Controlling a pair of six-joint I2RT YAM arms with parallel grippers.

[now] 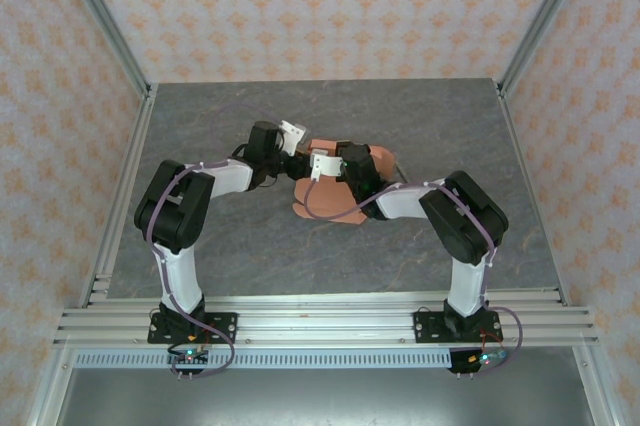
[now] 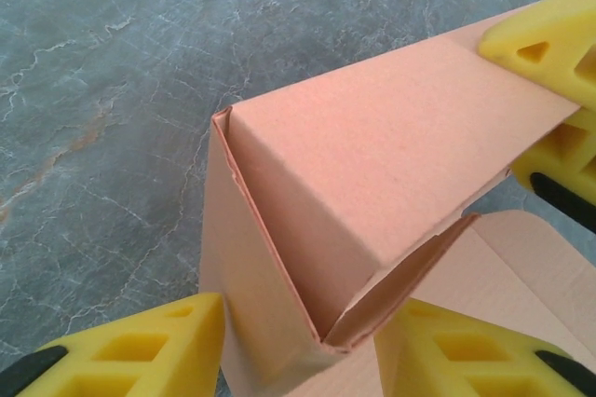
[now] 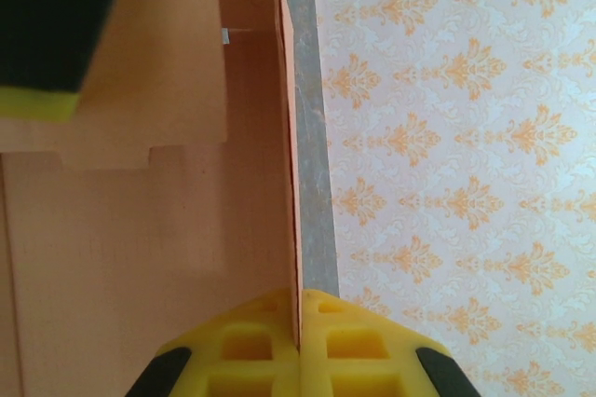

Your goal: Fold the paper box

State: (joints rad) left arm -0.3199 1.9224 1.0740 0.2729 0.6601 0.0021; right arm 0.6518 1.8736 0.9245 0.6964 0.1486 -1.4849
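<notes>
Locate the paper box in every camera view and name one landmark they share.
Top external: paper box at picture centre.
Left wrist: paper box across the centre and right, folded corner pointing down.
Right wrist: paper box on the left half, its edge pinched in the right claw.
Shared landmark: the grey marbled table.

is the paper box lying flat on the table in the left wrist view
No, the paper box has its panels folded up into a raised corner rather than spread flat on the table.

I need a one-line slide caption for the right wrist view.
The right gripper pinches a thin wall of the salmon-orange paper box, with patterned wallpaper behind.
</notes>
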